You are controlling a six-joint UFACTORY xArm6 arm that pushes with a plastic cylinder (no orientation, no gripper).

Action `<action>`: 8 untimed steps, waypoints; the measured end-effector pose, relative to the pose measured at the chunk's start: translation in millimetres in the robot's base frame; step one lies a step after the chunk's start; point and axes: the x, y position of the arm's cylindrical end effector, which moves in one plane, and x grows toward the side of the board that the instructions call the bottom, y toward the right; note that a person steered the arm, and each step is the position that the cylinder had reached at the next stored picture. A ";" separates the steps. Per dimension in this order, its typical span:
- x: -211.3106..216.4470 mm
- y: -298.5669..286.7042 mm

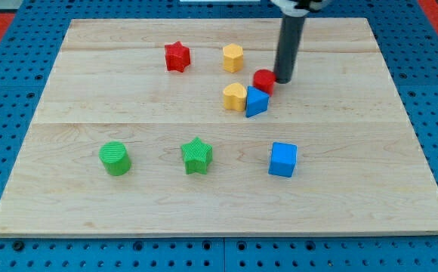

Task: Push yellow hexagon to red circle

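The yellow hexagon (233,57) stands near the view's top, a little right of centre. The red circle (263,81) lies down and to its right, a short gap apart. My tip (283,78) rests on the board right against the red circle's right side. A yellow heart-shaped block (235,97) and a blue triangular block (256,102) sit just below the red circle, touching each other.
A red star (177,57) lies left of the yellow hexagon. A green cylinder (115,159), a green star (197,156) and a blue cube (283,159) sit in a row in the lower half. The wooden board (75,75) has blue pegboard around it.
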 end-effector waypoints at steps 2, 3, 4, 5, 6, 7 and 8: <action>-29.7 -11.1; -68.1 -11.1; -89.6 -25.0; -81.5 -56.3; -69.1 -71.3; -59.2 -80.9; -44.8 -86.0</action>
